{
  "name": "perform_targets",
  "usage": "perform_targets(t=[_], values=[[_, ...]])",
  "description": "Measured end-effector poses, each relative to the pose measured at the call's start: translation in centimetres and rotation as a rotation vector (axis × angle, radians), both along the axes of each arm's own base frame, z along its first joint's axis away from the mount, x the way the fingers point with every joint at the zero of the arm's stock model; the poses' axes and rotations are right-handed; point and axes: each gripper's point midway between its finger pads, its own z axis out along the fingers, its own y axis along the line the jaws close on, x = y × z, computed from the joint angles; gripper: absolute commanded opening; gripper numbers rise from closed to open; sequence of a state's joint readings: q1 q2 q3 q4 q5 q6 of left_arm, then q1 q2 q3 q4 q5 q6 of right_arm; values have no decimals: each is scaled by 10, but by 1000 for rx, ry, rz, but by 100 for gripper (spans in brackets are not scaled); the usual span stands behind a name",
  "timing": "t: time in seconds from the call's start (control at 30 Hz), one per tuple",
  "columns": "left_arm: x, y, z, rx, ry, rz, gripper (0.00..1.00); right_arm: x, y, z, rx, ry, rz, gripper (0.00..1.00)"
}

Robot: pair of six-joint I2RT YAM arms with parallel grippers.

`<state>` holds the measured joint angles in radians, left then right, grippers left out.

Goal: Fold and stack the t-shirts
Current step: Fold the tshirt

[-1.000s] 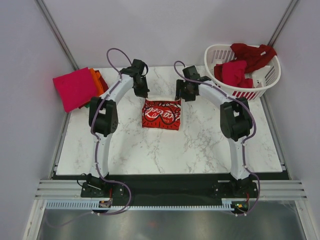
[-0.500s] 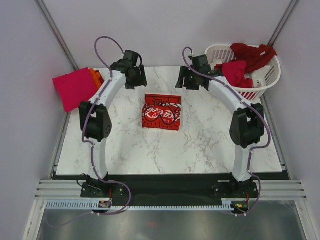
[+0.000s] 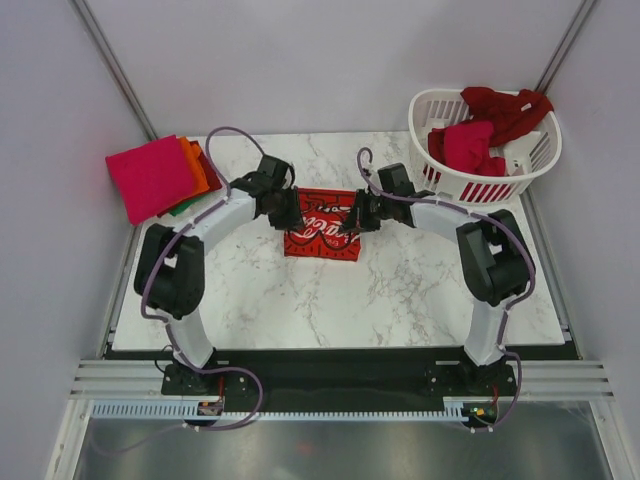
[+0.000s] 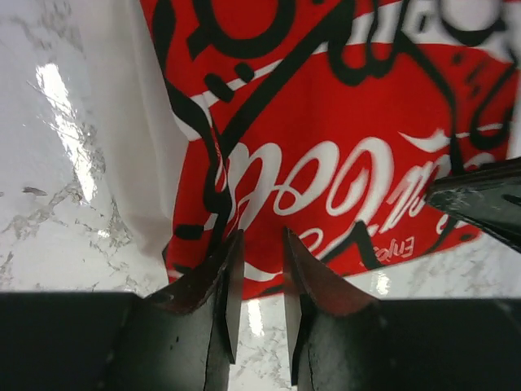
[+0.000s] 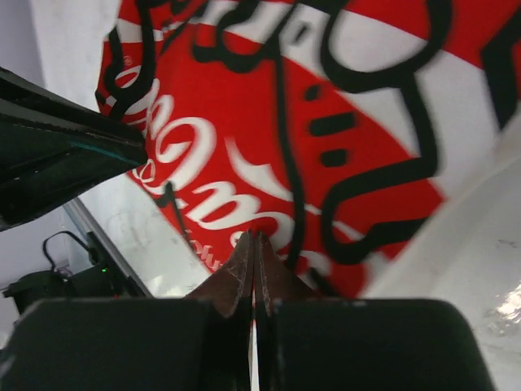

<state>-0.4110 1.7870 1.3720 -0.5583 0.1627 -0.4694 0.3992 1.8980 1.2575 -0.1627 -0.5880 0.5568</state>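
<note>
A folded red t-shirt (image 3: 322, 232) with white Coca-Cola script lies flat mid-table. My left gripper (image 3: 291, 214) is low over the middle of its left side. In the left wrist view its fingertips (image 4: 260, 243) stand a narrow gap apart over the shirt's (image 4: 342, 130) edge, with marble showing between them and no cloth pinched. My right gripper (image 3: 351, 222) is low over the middle of the shirt's right side. Its jaws (image 5: 255, 238) are pressed together, tips over the print (image 5: 269, 122), with nothing seen between them. Folded magenta (image 3: 148, 176), orange (image 3: 196, 166) and green (image 3: 181, 208) t-shirts are stacked at the table's left edge.
A white slatted laundry basket (image 3: 520, 170) at the back right holds crimson (image 3: 468, 146) and dark red (image 3: 505, 108) t-shirts. White marble table (image 3: 330, 300) stretches in front of the shirt. Each wrist view shows the other arm's gripper close by, the right one (image 4: 480, 199) and the left one (image 5: 57, 155).
Both arms have swung down from the back of the table over the middle of the Coca-Cola shirt's left and right sides. The right jaws have closed fully. The left jaws widened, then narrowed.
</note>
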Motion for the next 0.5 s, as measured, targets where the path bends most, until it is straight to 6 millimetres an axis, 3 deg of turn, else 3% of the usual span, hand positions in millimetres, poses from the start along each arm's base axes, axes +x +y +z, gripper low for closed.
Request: perform_targets(t=[0.1, 0.17, 0.47, 0.5], values=[[-9, 7, -53, 27, 111, 18, 28, -6, -6, -46, -42, 62, -4, 0], [-9, 10, -76, 31, 152, 38, 24, -13, -13, -72, -70, 103, -13, 0], [-7, 17, -77, -72, 161, 120, 28, -18, -20, -75, -70, 49, -30, 0], [-6, 17, -76, -73, 159, 120, 30, -18, -22, -74, -81, 46, -33, 4]])
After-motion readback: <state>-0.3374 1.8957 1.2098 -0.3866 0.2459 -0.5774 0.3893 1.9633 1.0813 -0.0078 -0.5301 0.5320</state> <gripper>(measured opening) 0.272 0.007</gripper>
